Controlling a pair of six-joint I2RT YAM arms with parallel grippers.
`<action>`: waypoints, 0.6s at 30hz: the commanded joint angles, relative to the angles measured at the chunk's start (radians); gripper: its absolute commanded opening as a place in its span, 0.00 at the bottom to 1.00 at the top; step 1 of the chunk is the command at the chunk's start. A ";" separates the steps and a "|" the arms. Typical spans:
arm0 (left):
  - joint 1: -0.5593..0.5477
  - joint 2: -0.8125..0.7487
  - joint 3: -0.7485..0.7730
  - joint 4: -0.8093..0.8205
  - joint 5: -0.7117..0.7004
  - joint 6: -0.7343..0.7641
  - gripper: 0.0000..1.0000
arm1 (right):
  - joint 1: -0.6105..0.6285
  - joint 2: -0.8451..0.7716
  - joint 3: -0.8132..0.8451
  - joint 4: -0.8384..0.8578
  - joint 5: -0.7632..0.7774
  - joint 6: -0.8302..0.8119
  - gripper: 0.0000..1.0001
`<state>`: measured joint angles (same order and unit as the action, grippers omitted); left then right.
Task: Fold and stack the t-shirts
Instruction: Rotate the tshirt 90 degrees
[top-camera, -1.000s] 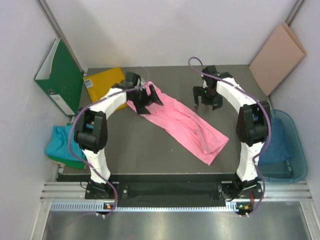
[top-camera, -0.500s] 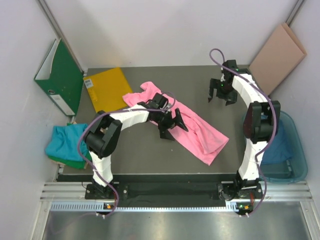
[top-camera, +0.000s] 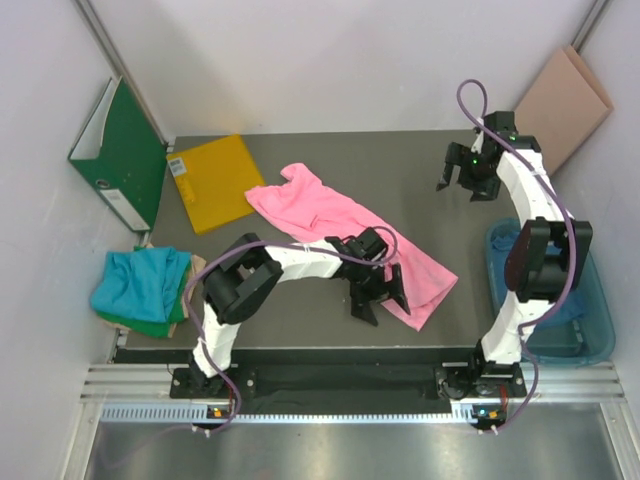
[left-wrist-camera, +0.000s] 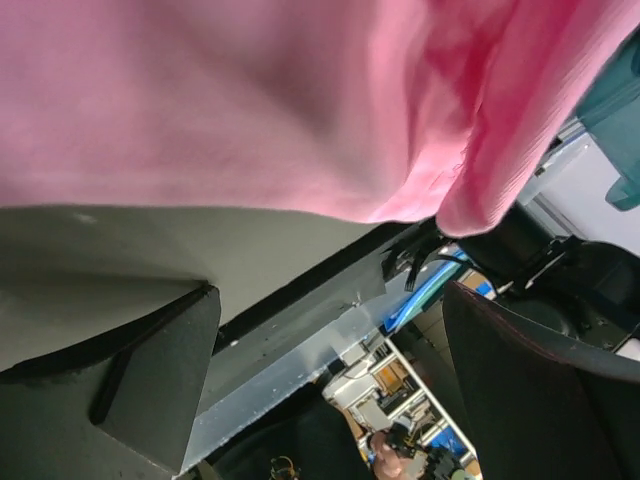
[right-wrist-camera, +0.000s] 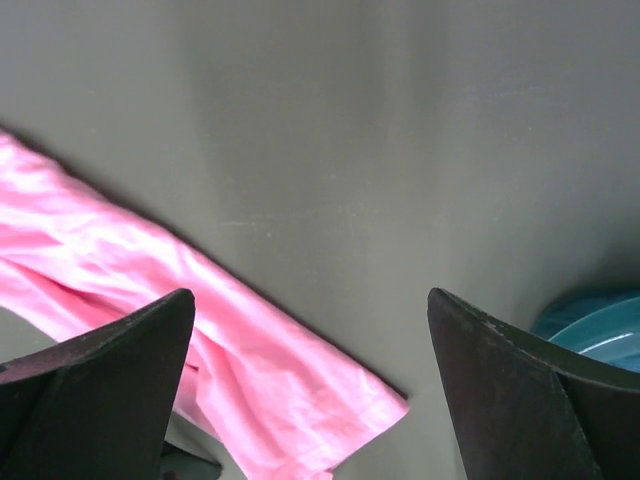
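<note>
Dark grey worktop (top-camera: 340, 155), enclosed by pale walls on three sides, inspected from above and from both wrist views. Reference item for all positions: the pink t-shirt (top-camera: 330, 225), which lies unfolded (rumpled, not smoothed) in a long diagonal band across the middle of the worktop, from far left to near right.

Left gripper (top-camera: 380, 301): at the near-right end of the pink t-shirt, along its near edge. Jaws stand wide apart. The wrist view shows worktop and the front rail between the fingers, with pink cloth just beyond them. Nothing is held. Contact with the cloth cannot be confirmed.

Right gripper (top-camera: 460, 188): well apart from the pink t-shirt, beyond its right end, toward the far right corner. Jaws stand wide apart over bare worktop, nothing held.

Remaining shirts: a teal t-shirt (top-camera: 135, 280) lies bunched on a green t-shirt (top-camera: 150, 326), well to the left of the pink t-shirt, on the worktop at its left edge. A dark blue t-shirt (top-camera: 575, 292) sits in a blue bin (top-camera: 600, 335) to the right of the pink t-shirt's near end.

Other items: a yellow sheet (top-camera: 210, 180) lies flat just beside the pink t-shirt's far-left end. A green binder (top-camera: 120, 150) stands farther left again, and a tan board (top-camera: 555, 100) leans well beyond the pink t-shirt's right end.
</note>
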<state>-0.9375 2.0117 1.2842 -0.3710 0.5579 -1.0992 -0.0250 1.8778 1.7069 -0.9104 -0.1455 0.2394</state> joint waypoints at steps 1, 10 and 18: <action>-0.026 0.064 0.079 0.003 -0.098 -0.014 0.97 | -0.003 -0.083 -0.024 0.042 -0.057 0.009 1.00; -0.055 0.235 0.249 -0.043 -0.134 -0.019 0.38 | -0.009 -0.112 -0.020 0.048 -0.108 0.020 1.00; -0.058 0.174 0.149 -0.206 -0.197 0.036 0.00 | -0.018 -0.121 -0.032 0.054 -0.138 0.028 1.00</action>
<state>-0.9894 2.2215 1.5398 -0.4084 0.5018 -1.1252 -0.0338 1.8168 1.6814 -0.8948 -0.2512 0.2562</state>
